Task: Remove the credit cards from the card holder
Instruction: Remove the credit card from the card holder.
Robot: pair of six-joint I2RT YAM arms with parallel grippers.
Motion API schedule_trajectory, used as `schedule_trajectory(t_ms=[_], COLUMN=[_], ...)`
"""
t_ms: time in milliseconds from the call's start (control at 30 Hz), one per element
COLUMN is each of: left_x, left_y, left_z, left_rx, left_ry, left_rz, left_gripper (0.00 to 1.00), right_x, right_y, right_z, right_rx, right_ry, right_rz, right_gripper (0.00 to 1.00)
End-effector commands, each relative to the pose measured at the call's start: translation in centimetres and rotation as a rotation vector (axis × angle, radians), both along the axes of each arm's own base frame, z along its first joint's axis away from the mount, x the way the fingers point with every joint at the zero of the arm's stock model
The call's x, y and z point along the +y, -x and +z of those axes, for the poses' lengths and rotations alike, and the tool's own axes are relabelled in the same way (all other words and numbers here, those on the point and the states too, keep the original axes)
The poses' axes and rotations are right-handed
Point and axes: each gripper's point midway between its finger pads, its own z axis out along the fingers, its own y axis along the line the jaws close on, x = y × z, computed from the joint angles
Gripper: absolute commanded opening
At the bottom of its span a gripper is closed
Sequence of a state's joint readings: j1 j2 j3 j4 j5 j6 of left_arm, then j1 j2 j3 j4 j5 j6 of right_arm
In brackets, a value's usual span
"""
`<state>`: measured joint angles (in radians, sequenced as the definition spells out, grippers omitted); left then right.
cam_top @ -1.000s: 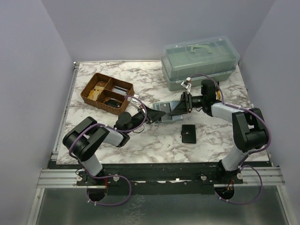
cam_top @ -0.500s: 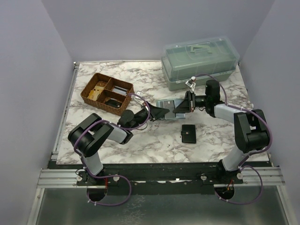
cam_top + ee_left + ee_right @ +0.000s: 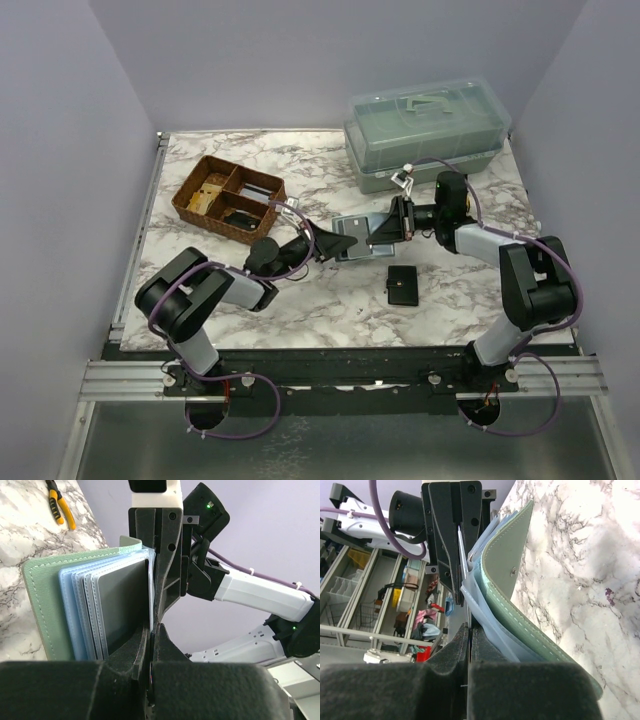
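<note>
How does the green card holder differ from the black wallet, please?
The card holder is sage green, the black wallet black. The card holder stands open, sleeves fanned, pinched by the left gripper and right gripper; the black wallet lies closed, flat, untouched. Both are small wallets.

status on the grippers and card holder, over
Left gripper shut on card holder. Right gripper shut on the same edge. Holder open, sleeves fanned. Nothing blocking.
</note>
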<state>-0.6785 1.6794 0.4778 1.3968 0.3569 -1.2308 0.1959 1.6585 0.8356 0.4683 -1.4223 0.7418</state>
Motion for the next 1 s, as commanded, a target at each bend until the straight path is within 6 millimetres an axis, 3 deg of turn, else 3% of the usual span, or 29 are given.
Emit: schedule_trajectory(t_ms=[0, 433, 667, 733, 767, 800, 967], left_x=[1.3, 3.7, 3.5, 3.3, 3.1, 3.0, 1.5], left_y=[2.1, 1.8, 1.8, 1.8, 1.7, 1.6, 1.6], left_z=[1.4, 2.5, 2.7, 2.9, 2.8, 2.9, 2.7], left_rx=[-0.045, -0.063, -0.066, -0.074, -0.075, -0.076, -0.076], left_ry=[0.023, 0.068, 0.072, 0.073, 0.072, 0.071, 0.068], left_rz=[-0.088, -0.069, -0.082, -0.089, -0.094, -0.097, -0.129], left_gripper=[0.01, 0.00, 0.00, 0.00, 0.00, 0.00, 0.00], right_x=[-0.1, -0.2, -0.3, -0.2, -0.2, -0.1, 0.6], right_y=[0.1, 0.3, 0.5, 1.0, 1.4, 1.7, 1.2], right_z=[1.3, 1.4, 1.7, 2.1, 2.4, 2.6, 1.7], right_rx=[-0.086, -0.086, -0.097, -0.110, -0.120, -0.133, -0.101], right_ry=[-0.020, -0.028, -0.036, -0.047, -0.054, -0.061, -0.036], right_rz=[-0.001, 0.008, 0.025, 0.047, 0.059, 0.069, 0.058], right_gripper=[0.00, 0.00, 0.00, 0.07, 0.17, 0.21, 0.24])
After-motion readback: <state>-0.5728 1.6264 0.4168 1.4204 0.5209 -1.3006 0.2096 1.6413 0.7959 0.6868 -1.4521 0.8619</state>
